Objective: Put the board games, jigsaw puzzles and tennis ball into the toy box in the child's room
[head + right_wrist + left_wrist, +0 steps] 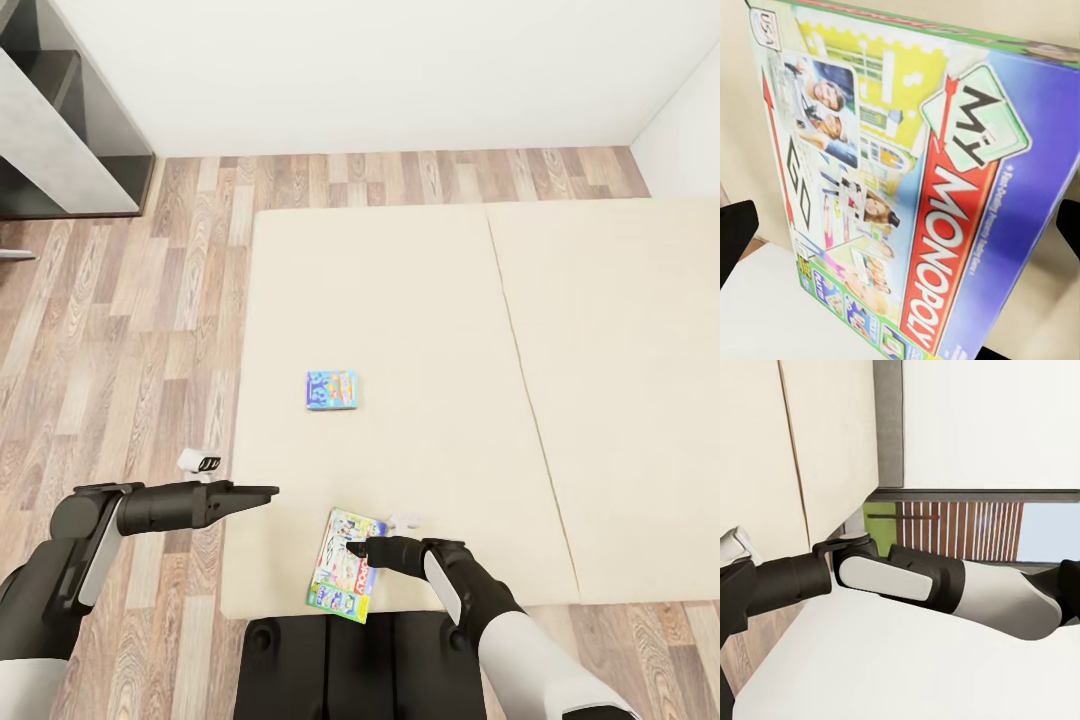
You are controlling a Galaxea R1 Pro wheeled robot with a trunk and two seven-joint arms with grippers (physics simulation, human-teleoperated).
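On the beige bed lie two board games. The small blue one rests mid-mattress. The larger, green-edged one, printed "My Monopoly", lies at the bed's near edge. My right gripper hovers just over this larger box, open; in the right wrist view its fingers stand wide at either side of the box. My left gripper is open, holds nothing, and points right over the bed's left edge, a short way left of the larger box. The toy box, jigsaw puzzles and tennis ball are out of view.
Wood-plank floor runs along the bed's left side and behind it. A dark grey cabinet stands at the far left against the white wall. My right forearm crosses the left wrist view.
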